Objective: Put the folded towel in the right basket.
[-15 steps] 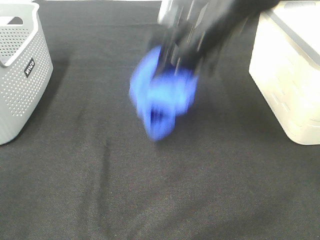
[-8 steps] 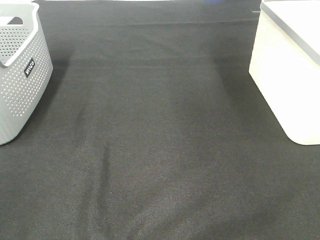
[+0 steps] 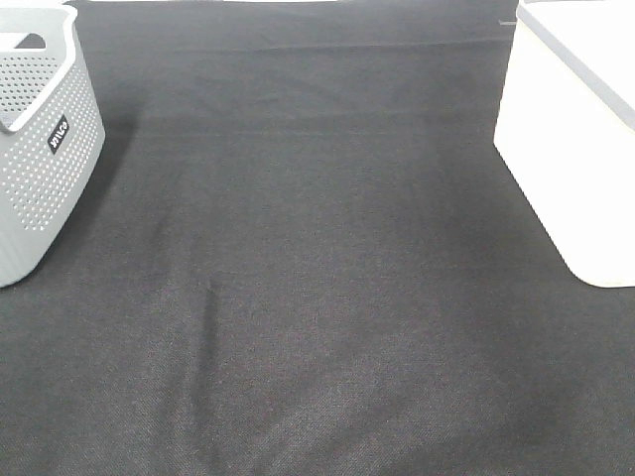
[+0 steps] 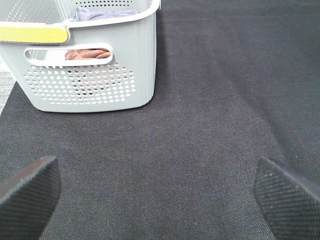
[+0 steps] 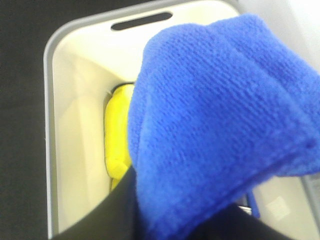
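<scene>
The folded blue towel [image 5: 215, 120] fills much of the right wrist view. My right gripper [image 5: 175, 222] is shut on it, with dark fingers [image 5: 117, 210] showing under the cloth. It hangs over the open cream right basket [image 5: 75, 130], which holds a yellow item [image 5: 116, 135]. In the exterior high view the right basket [image 3: 571, 149] stands at the right edge; towel and both arms are out of that view. My left gripper [image 4: 160, 200] is open and empty over the black cloth, near the grey basket [image 4: 90, 75].
The grey perforated basket [image 3: 40, 149] stands at the left of the black cloth-covered table [image 3: 317, 278]. It holds a reddish cloth [image 4: 87, 53] and a greyish-blue one [image 4: 107, 14]. A yellow strip [image 4: 32, 34] lies on its rim.
A second ago the right arm carried the blue towel above the table's middle in the exterior high view. It then left that view, which now shows only the cloth and baskets.
</scene>
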